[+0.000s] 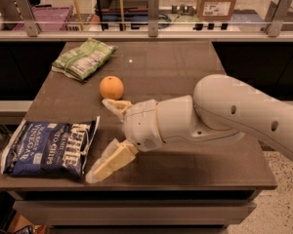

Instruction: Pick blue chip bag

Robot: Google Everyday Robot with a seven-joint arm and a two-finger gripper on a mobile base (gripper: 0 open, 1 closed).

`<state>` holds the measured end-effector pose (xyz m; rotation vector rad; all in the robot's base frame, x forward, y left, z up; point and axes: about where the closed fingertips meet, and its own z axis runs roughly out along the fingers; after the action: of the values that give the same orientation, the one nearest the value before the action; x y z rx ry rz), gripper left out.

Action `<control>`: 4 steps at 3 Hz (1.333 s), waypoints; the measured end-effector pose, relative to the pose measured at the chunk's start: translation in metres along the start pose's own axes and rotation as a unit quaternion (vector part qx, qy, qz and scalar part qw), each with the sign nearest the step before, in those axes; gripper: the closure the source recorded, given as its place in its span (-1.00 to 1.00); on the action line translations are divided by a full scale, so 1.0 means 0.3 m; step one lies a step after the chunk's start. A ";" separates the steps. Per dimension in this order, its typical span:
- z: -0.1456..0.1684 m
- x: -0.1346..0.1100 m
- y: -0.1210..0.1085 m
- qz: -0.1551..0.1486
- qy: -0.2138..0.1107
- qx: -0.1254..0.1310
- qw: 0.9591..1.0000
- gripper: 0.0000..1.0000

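Note:
The blue chip bag (48, 147) lies flat at the front left corner of the dark table (185, 72), white lettering up. My gripper (105, 136) hangs over the table just right of the bag, its two cream fingers spread wide apart. One finger (116, 106) points toward the orange (111, 87). The other finger (110, 162) reaches toward the table's front edge, close to the bag's right edge. Nothing is held between them.
A green-and-white bag (84, 58) lies at the back left of the table. My white arm (244, 116) crosses the right half of the table. A glass rail (151, 26) with metal posts runs behind the table.

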<state>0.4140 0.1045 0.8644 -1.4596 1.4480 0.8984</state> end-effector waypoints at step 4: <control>0.186 -0.044 0.006 -0.038 -0.002 0.020 0.999 -1.00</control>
<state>0.4160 0.1612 0.8564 -1.4738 1.3905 0.8206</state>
